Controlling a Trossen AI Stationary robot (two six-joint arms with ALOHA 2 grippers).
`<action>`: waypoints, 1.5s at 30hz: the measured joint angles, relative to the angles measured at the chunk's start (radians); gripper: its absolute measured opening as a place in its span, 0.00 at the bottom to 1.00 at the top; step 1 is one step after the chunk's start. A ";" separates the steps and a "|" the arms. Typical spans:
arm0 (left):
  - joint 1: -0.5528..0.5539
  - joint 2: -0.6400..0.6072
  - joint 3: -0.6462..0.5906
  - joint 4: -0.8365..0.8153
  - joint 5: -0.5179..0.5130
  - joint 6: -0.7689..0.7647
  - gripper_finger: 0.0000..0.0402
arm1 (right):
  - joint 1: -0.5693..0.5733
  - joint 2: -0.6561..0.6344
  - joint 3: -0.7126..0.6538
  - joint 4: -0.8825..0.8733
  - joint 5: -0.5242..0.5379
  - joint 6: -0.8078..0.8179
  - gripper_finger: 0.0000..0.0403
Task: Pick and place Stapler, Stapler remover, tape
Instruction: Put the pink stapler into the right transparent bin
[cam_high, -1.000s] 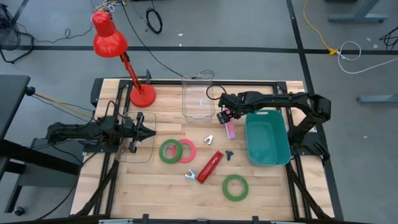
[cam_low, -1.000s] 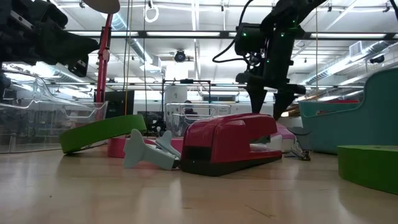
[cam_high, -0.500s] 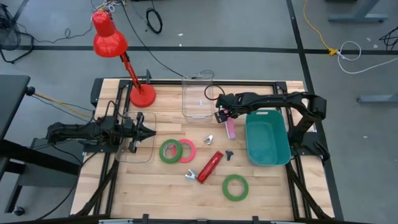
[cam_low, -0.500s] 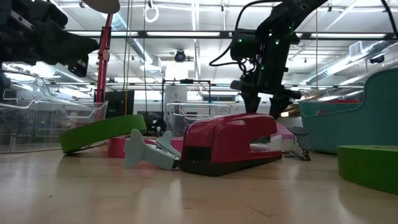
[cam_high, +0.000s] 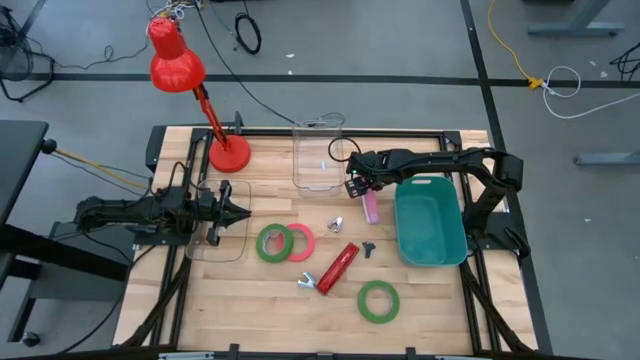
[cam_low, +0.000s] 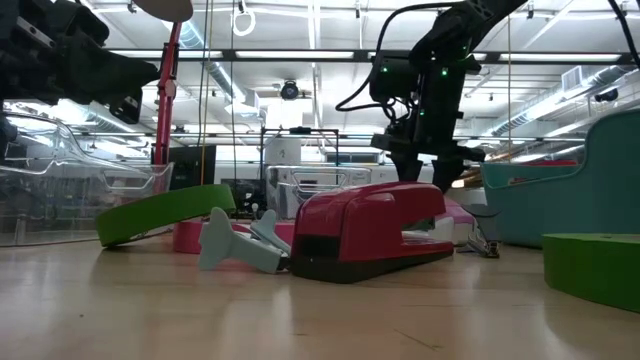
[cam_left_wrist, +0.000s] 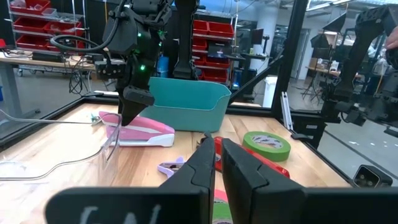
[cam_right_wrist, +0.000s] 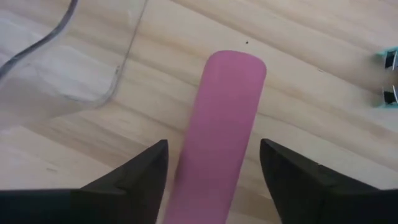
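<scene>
A pink stapler (cam_high: 371, 208) lies flat on the wooden table beside a teal bin (cam_high: 430, 225). My right gripper (cam_high: 358, 190) points steeply down over its far end. It is open, with one finger (cam_right_wrist: 134, 180) on each side of the pink body (cam_right_wrist: 227, 112) and a gap at each. A red stapler (cam_high: 338, 268) lies mid-table with a grey stapler remover (cam_high: 306, 283) at its near end. A green tape ring (cam_high: 270, 243) overlaps a pink-red one (cam_high: 301, 242); another green ring (cam_high: 378, 301) lies near the front. My left gripper (cam_high: 240, 213) waits shut at the left, pointing level.
A clear container (cam_high: 318, 160) stands at the far middle, and another clear one (cam_high: 218, 238) below my left gripper. A red desk lamp (cam_high: 228, 152) stands at the far left. A small silver remover (cam_high: 337, 222) and a dark one (cam_high: 369, 247) lie between the staplers.
My right gripper has sunk a little over the pink stapler and edged toward the table's left. Its fingertips now drop behind the red stapler in the low view. The stapler and the other things have kept still.
</scene>
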 joint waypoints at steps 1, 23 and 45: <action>0.000 0.000 0.000 0.000 0.000 0.000 0.07 | 0.000 0.000 0.000 0.000 -0.004 0.000 0.59; 0.000 0.000 0.000 0.000 0.000 0.000 0.07 | 0.000 -0.004 0.000 -0.005 -0.021 0.016 0.34; 0.000 0.000 0.000 0.000 0.000 0.000 0.07 | -0.020 -0.157 0.068 -0.128 0.100 -0.010 0.32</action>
